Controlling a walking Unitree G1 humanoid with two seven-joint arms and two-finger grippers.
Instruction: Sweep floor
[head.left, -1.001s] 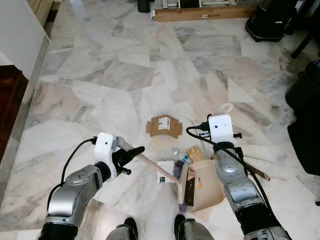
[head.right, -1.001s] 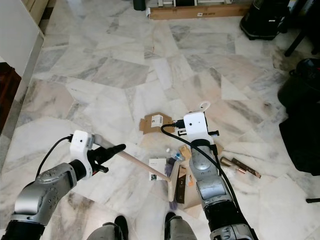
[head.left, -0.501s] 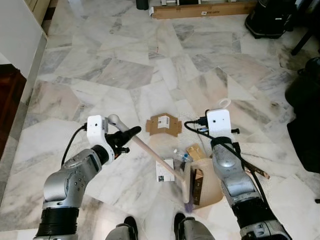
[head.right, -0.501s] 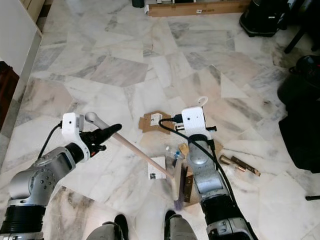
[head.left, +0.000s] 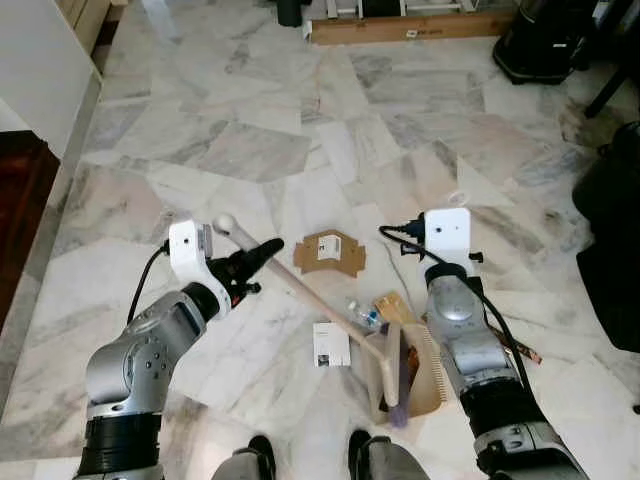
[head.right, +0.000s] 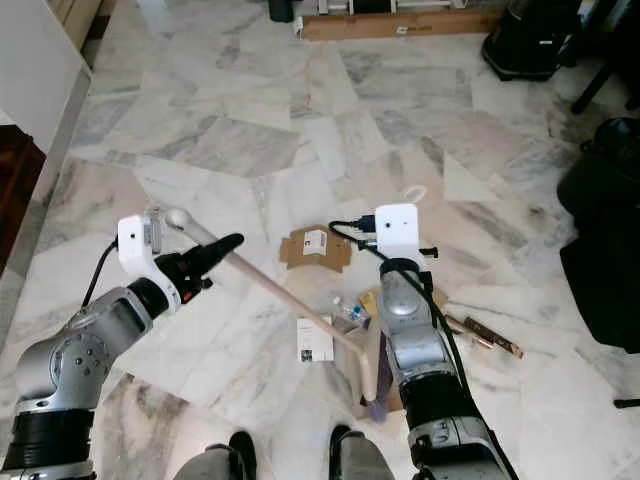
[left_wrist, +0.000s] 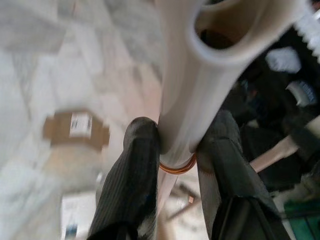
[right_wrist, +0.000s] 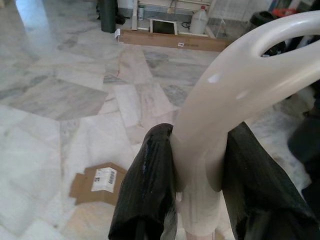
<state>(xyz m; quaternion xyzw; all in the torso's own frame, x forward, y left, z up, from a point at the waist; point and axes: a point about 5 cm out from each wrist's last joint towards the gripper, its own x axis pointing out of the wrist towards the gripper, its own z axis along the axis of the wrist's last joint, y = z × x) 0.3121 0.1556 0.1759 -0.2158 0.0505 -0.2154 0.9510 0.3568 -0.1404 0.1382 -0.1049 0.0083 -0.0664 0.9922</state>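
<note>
left gripper (head.left: 262, 252) clamped on cream broom handle (head.left: 300, 291) | right gripper (right_wrist: 197, 192) clamped on beige plastic dustpan (head.left: 425, 368) handle | brown cardboard scrap (head.left: 330, 253) on the floor just beyond

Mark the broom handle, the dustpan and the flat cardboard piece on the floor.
broom handle (head.left: 300, 293), left eye view, middle of the wooden shaft.
dustpan (head.left: 432, 375), left eye view, its beige side wall.
flat cardboard piece (head.left: 329, 253), left eye view, beside its white label.
</note>
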